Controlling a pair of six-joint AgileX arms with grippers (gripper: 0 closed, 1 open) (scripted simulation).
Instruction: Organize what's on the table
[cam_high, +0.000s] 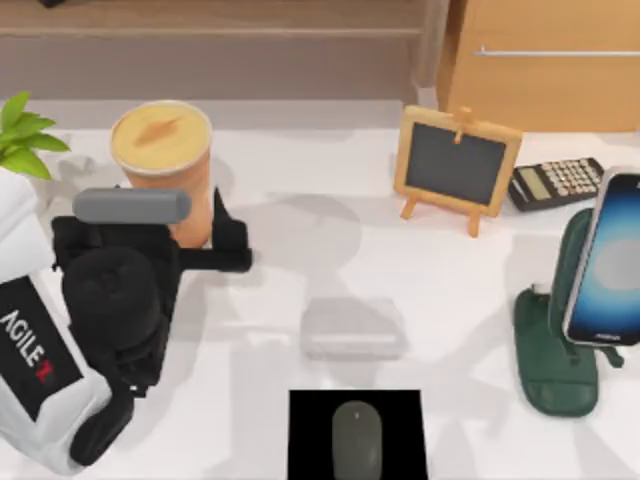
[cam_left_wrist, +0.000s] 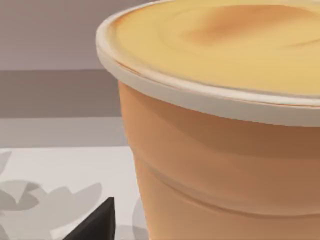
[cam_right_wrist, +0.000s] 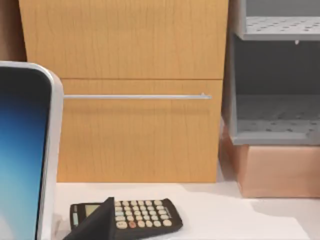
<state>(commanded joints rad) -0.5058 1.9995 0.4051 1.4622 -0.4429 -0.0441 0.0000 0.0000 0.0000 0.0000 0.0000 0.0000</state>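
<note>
The left tool (cam_high: 215, 240) sits at about nine o'clock on the surface (cam_high: 300, 250), its fingers spread wide around the orange cup (cam_high: 165, 165), apparently not yet clamped on it, likely to lift it upright. At three o'clock, a phone (cam_high: 610, 260) leans in its green stand (cam_high: 550, 350); the right tool's state I cannot tell.

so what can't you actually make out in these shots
- Left gripper, top view: it flanks the orange cup, but contact is hidden by the arm.
- Cup base, left wrist view: cut off by the edge.
- Phone, top view: cut off at the right edge.
- Calculator keys, right wrist view: too small to read, part hidden by a dark finger.
</note>
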